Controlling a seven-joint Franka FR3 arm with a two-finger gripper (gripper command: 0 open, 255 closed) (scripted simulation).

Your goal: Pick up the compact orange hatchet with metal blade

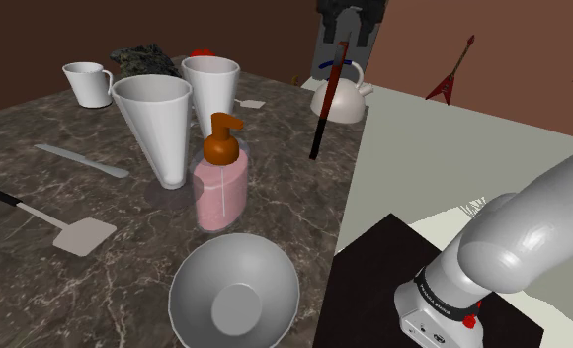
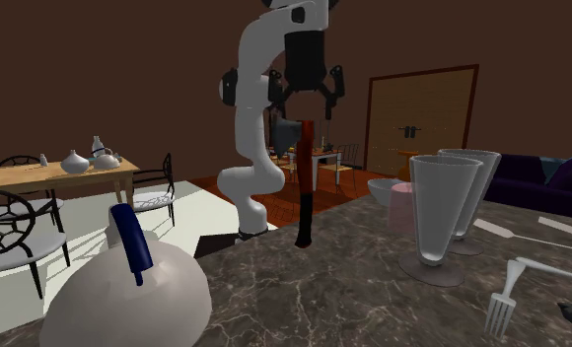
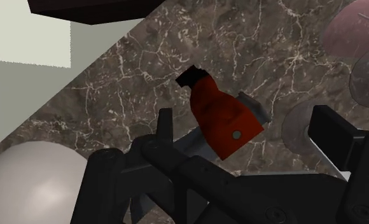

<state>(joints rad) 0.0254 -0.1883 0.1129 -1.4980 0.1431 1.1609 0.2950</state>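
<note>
The orange-red hatchet (image 2: pixel 304 182) has its head end below the gripper (image 2: pixel 307 108), which is open and not gripping it. Stands upright on the marble worktop (image 2: pixel 373 291), black handle end down at 6 o'clock. In the shoulder view, sits at 1 o'clock from the pink soap dispenser (image 1: pixel 220 188), with a white kettle (image 1: pixel 349 102) just beside at 3 o'clock.

In the wrist view the hatchet (image 3: pixel 218 118) has part of its grey blade tucked behind my pincer (image 3: pixel 247 127), but I can tell that I do not grip it. The shoulder view's top edge cuts off my pincer, its left edge cuts the handle of the spatula (image 1: pixel 82 235), and its bottom edge cuts the bowl (image 1: pixel 191 272). The second exterior view's bottom edge crops the kettle (image 2: pixel 166 296).
</note>
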